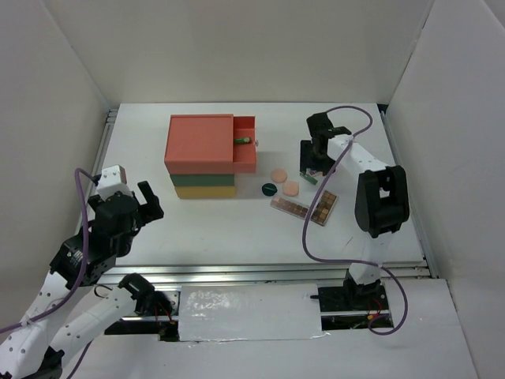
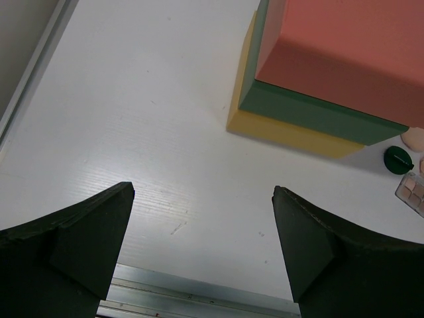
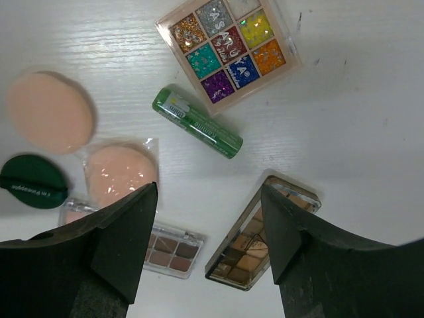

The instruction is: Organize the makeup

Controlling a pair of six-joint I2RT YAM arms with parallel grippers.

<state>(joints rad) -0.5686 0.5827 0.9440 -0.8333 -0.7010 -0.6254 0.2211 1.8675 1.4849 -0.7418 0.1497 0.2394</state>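
Observation:
In the right wrist view a square glitter palette (image 3: 228, 43), a green tube (image 3: 197, 123), two peach puffs (image 3: 50, 111) (image 3: 121, 172), a dark-green disc (image 3: 30, 182) and two long brownish palettes (image 3: 171, 246) (image 3: 262, 242) lie on the white table. My right gripper (image 3: 209, 199) is open and empty above them, its fingers over the long palettes. In the top view it (image 1: 316, 162) hovers over the square palette, which is hidden there, behind the puffs (image 1: 278, 174), disc (image 1: 269, 189) and long palettes (image 1: 289, 207). My left gripper (image 1: 148, 201) (image 2: 202, 192) is open and empty, left of the box.
The stacked orange, green and yellow drawer box (image 1: 201, 154) (image 2: 311, 99) stands at centre left. Its orange top drawer (image 1: 245, 142) is pulled out to the right, with a small green item (image 1: 243, 141) inside. Metal rails (image 1: 260, 272) run along the table's near edge.

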